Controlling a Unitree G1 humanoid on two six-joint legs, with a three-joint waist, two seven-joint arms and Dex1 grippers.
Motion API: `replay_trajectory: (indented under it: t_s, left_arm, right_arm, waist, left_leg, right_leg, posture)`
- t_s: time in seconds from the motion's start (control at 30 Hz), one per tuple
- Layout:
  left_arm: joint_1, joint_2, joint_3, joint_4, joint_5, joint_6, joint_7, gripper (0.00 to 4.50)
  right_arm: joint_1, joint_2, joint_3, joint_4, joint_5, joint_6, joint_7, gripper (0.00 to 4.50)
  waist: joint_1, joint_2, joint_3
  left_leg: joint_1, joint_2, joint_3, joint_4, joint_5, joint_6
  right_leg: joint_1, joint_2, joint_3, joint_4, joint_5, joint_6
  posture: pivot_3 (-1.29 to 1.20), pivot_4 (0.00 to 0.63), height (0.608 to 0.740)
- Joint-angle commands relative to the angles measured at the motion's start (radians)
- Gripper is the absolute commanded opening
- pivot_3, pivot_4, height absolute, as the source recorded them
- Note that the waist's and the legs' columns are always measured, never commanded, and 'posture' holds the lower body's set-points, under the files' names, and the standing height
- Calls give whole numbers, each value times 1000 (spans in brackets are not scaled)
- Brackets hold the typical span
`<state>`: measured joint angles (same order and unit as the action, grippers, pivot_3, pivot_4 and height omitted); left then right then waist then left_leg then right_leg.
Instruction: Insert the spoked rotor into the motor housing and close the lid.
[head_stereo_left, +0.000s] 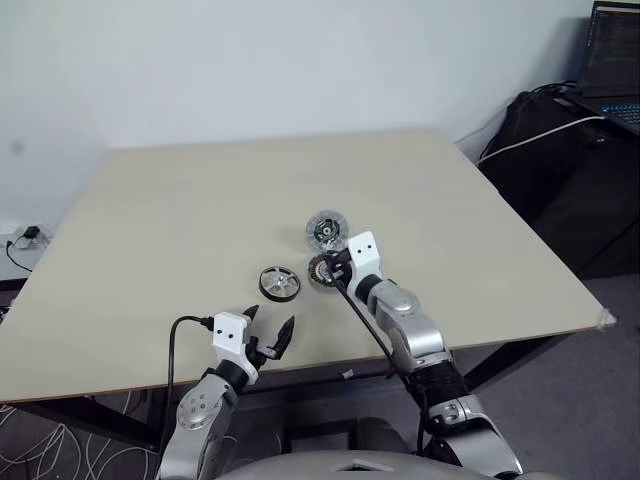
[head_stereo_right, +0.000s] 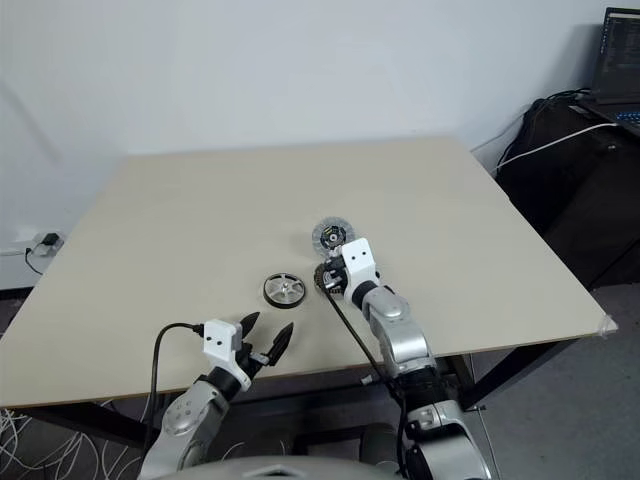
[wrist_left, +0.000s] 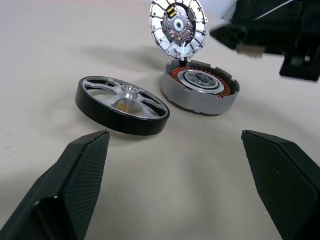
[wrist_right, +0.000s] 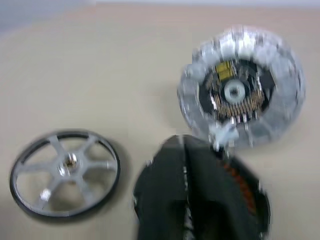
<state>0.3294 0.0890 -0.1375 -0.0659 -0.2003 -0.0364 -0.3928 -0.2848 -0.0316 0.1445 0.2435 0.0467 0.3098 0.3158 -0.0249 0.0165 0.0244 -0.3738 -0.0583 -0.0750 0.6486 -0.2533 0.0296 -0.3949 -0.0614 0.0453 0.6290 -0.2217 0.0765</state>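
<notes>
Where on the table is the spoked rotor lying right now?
In the left eye view the spoked rotor lies flat on the table near its front edge, just left of the open motor housing and apart from it, ahead of the open left gripper.

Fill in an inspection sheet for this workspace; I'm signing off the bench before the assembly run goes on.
Surface: beige table, bare apart from the parts.
Job's things: spoked rotor lies flat on the table, not yet inserted. Motor housing sits beside it, copper windings exposed. Lid is swung up on the housing's far edge.
Clutter: nothing seen.
End effectors: left end effector open, at the table's near edge, short of the rotor. Right end effector shut, fingers pressed together over the housing, holding nothing.
Cables: black cable loops by the left wrist; loose wires on the floor at left.
Surroundings: white wall, laptop at far right.
</notes>
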Motion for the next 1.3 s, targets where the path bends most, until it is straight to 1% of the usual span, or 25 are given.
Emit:
replay_trajectory:
  t_s: [0.03, 0.3, 0.67, 0.97, 1.3]
  left_arm:
    - [-13, -2, 4, -22, -9, -16, -5, 4500]
    - [-18, -1, 9, -1, -9, -29, -9, 4500]
    - [-9, -11, 4, -26, -5, -21, 0, 4500]
    - [-13, -12, 9, -15, -9, -26, -4, 4500]
    - [-10, -16, 9, -12, -8, -29, 0, 4500]
  right_arm:
    - [-17, -3, 4, -32, -28, 48, -44, 22]
    - [-82, 10, 30, 29, -56, 83, -63, 22]
    - [-196, 9, 33, 233, -88, 39, -66, 22]
    - [-213, 10, 33, 285, -98, 21, -67, 22]
    - [-231, 42, 60, 325, -117, 22, -46, 22]
  waist:
    - [0, 0, 0]
    - [-1, 0, 0]
    - [-3, 0, 0]
    - [-6, 0, 0]
    - [-12, 0, 0]
  left_leg:
    - [0, 0, 0, 0, 0, 0]
    - [0, 0, 0, 0, 2, 3]
    - [0, 0, 0, 0, 2, 3]
    - [0, 0, 0, 0, 2, 3]
    - [0, 0, 0, 0, 2, 3]
  right_leg:
    - [0, 0, 0, 0, 0, 0]
    - [0, 0, 0, 0, 0, 0]
    - [0, 0, 0, 0, 2, -3]
    - [0, 0, 0, 0, 1, -2]
    - [0, 0, 0, 0, 1, -2]
  posture:
    - [0, 0, 740]
    - [0, 0, 740]
    - [0, 0, 740]
    - [0, 0, 740]
    - [0, 0, 740]
